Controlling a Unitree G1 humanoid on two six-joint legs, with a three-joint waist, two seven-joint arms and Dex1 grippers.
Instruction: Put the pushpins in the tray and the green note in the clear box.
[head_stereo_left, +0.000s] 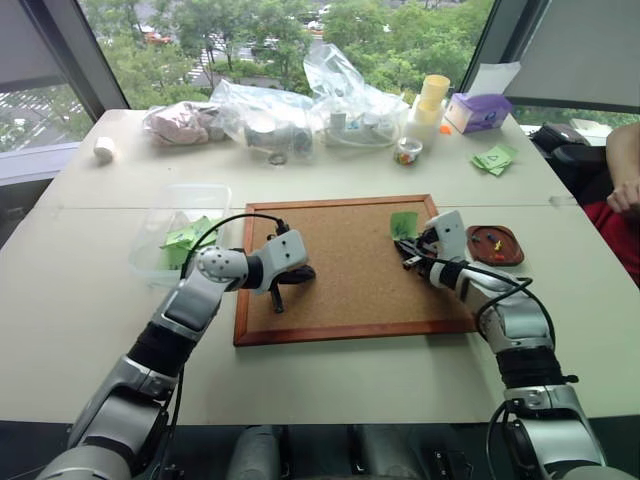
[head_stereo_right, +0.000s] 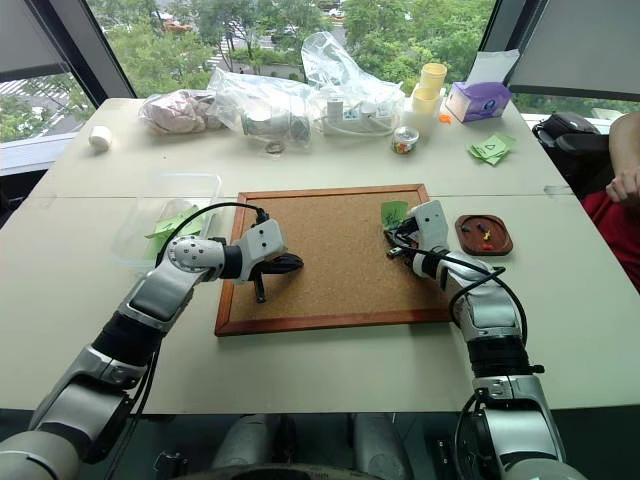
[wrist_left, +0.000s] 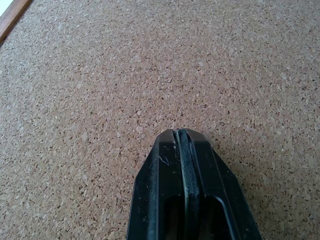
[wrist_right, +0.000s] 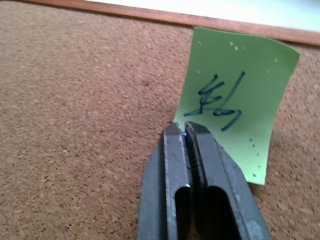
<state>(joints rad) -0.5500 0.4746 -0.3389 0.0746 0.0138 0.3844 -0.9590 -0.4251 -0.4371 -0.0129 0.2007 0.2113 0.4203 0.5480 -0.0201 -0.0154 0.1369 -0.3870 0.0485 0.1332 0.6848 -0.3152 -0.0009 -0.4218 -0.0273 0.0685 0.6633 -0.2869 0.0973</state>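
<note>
The green note (wrist_right: 235, 100), with a dark scribble, lies on the corkboard (head_stereo_left: 340, 270) near its far right corner. My right gripper (wrist_right: 186, 131) is shut at the note's near corner, and a small blue speck, a pushpin (wrist_right: 185, 135), shows pinched between its tips. The tray (head_stereo_left: 513, 256), a round reddish-brown dish, sits just right of the board with a few tiny pins in it. The clear box (head_stereo_left: 150, 235) stands left of the board and holds green slips. My left gripper (wrist_left: 181, 134) is shut and empty over the board's left half.
Soft clear plastic bags (head_stereo_left: 300, 110), stacked cups (head_stereo_left: 430, 100) and a purple box (head_stereo_left: 478, 110) line the table's far side. A cluster of green slips (head_stereo_left: 495, 157) lies at the far right. A person's arm (head_stereo_left: 625, 175) shows at the right edge.
</note>
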